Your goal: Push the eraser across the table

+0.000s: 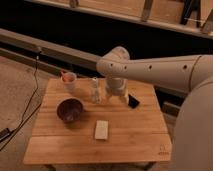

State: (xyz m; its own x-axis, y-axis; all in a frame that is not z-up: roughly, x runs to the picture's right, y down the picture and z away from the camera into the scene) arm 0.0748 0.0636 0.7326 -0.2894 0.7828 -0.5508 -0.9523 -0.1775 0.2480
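The eraser [133,101], a small flat black block, lies on the far right part of the light-wood table [135,132]. My gripper [116,94] hangs from the white arm that reaches in from the right. It sits well above the tabletop, just left of the eraser in the picture; whether they touch cannot be told. The eraser's left end is partly covered by the gripper.
A clear glass item [94,90] stands just left of the gripper. A pale cup with something orange [68,79] is at the far left. A dark bowl [69,110] sits left of centre, and a cream block [101,129] lies toward the front.
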